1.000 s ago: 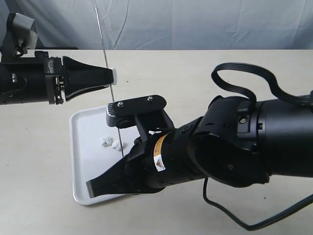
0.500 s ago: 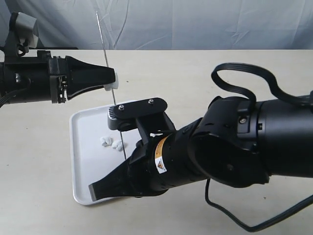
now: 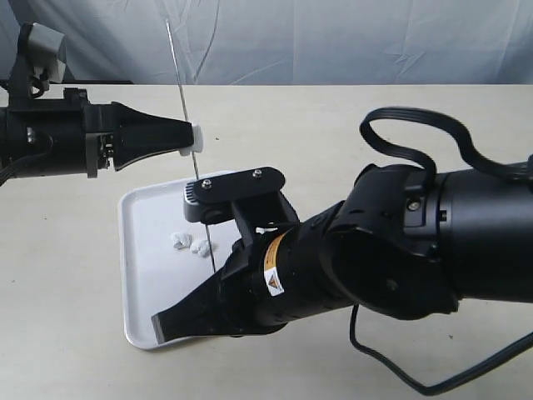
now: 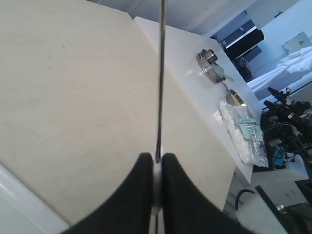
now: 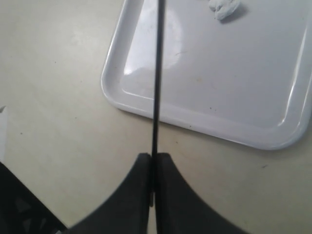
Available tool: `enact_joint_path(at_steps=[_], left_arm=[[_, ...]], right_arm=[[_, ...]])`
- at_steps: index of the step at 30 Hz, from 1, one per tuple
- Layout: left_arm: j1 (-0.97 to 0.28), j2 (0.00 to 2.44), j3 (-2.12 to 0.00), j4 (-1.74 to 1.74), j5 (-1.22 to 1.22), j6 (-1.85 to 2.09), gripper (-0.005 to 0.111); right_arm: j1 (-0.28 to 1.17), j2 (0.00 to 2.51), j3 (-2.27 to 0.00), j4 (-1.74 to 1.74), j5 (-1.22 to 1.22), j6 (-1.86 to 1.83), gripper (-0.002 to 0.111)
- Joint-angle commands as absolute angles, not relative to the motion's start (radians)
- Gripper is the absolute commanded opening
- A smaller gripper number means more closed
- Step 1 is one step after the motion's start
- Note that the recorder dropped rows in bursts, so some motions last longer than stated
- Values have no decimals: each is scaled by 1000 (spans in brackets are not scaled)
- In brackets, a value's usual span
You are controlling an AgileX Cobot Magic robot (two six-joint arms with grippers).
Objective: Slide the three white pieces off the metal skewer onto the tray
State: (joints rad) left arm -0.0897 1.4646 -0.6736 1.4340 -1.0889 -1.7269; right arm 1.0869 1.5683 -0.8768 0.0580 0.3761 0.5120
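The metal skewer [image 3: 190, 137] stands nearly upright over the tray [image 3: 146, 275], a glossy white rectangle. My right gripper [image 3: 162, 321] [image 5: 153, 158] is shut on the skewer's lower part, low over the tray's near edge. My left gripper [image 3: 190, 136] [image 4: 156, 158] reaches in from the left and is shut on one white piece [image 3: 197, 136] [image 4: 156, 183] still threaded on the skewer, well above the tray. Two other white pieces [image 3: 179, 242] [image 3: 200, 247] lie together on the tray, and show as one white lump [image 5: 224, 7] in the right wrist view.
The tray rests on a beige table [image 3: 75, 275] with a grey curtain [image 3: 333, 42] behind it. My right arm's bulky body [image 3: 400, 250] and its cable [image 3: 416, 379] fill the front right. A side counter [image 4: 195, 87] holds a metal fitting [image 4: 209, 61] and a plastic bag [image 4: 241, 131].
My left gripper's jaws have closed onto the white piece on the skewer. The skewer and right arm have barely shifted.
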Motion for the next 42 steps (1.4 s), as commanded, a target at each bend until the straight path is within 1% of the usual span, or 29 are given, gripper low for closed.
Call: enact_joint_path(at_steps=[1,7,10,15,17,32,42], left_arm=[[-93,1465,-666,1395,-1100,-1716,0],[-11,1465,-666,1307,-1198,-1716,0],[8,1465,-666,1278,-1221,-1716,0],[8,1465,-679,1267,-1221,-1718,0],[8,1465,-681,1245,-1221,-1718,0],[8,1465,-683,1151,-1221,-1718,0],[8,1465,-762,1145,-1221,-1742,0]], right_arm=[[1089,1563,-883,53,367,505,-1],[1089,1563,-881,53,374,505,-1],[1089,1563,-876,51,387,500,-1],[1097,1588,-818,53,385,498,-1],[1124,1616,-798,59,340,498,-1],[1130,1632,-792,61,354,498,-1],[1130,1632,-791,61,360,498,-1]])
